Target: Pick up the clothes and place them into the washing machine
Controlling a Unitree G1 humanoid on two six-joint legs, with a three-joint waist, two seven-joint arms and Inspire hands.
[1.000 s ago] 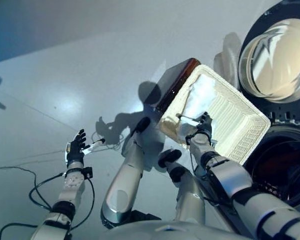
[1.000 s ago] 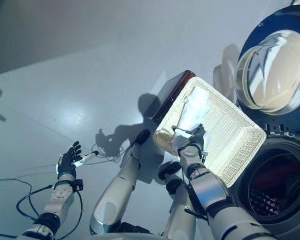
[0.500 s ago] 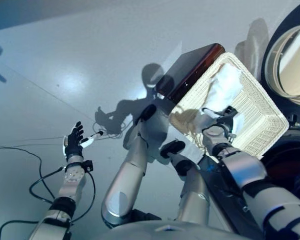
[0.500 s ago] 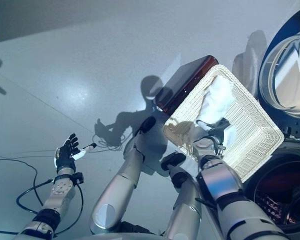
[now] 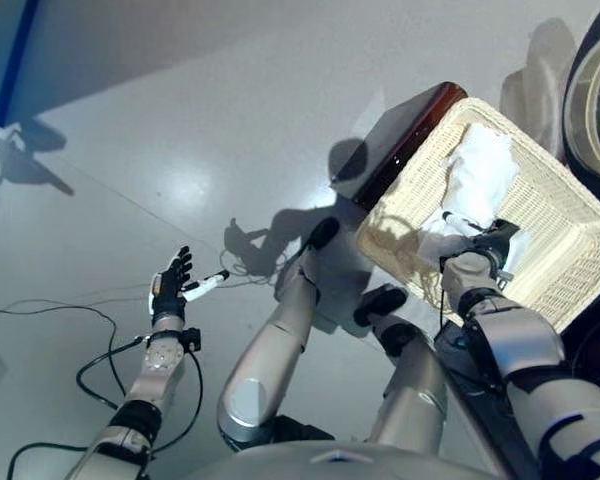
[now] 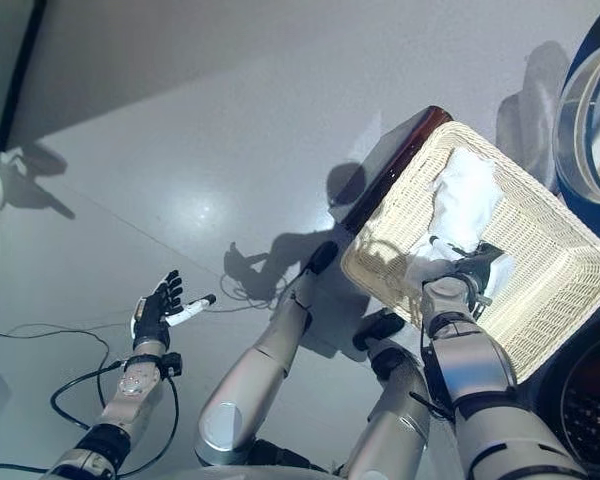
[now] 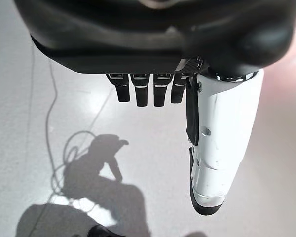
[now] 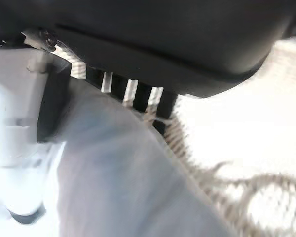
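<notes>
So my right hand [image 6: 467, 276] is down inside the white wicker basket [image 6: 550, 300], at the end of it closest to me. The fingers are curled into the white clothes [image 6: 465, 200] lying there, and my wrist view shows the pale cloth [image 8: 123, 182] bunched right up against the fingers [image 8: 138, 94] and thumb, with the basket weave just past them. So that hand is closed on the cloth.

The clothes are a crumpled white heap running along the basket's left side, from the far corner down to where my hand sits. The rest of the basket's floor is bare weave.

The basket rests tilted on a dark reddish-brown box [image 5: 405, 135] that sticks out from under its far left edge. Past the basket's right side is the washing machine: its round glass door [image 5: 595, 95] stands open at the top right, and the dark drum opening [image 6: 590, 415] shows at the lower right, just beside the basket's near right corner.

My left hand [image 5: 170, 290] is way off over the grey floor [image 5: 180, 120], well apart from all of it. Fingers are straight and spread, white-covered thumb [image 7: 219, 143] sticking out, holding nothing.
</notes>
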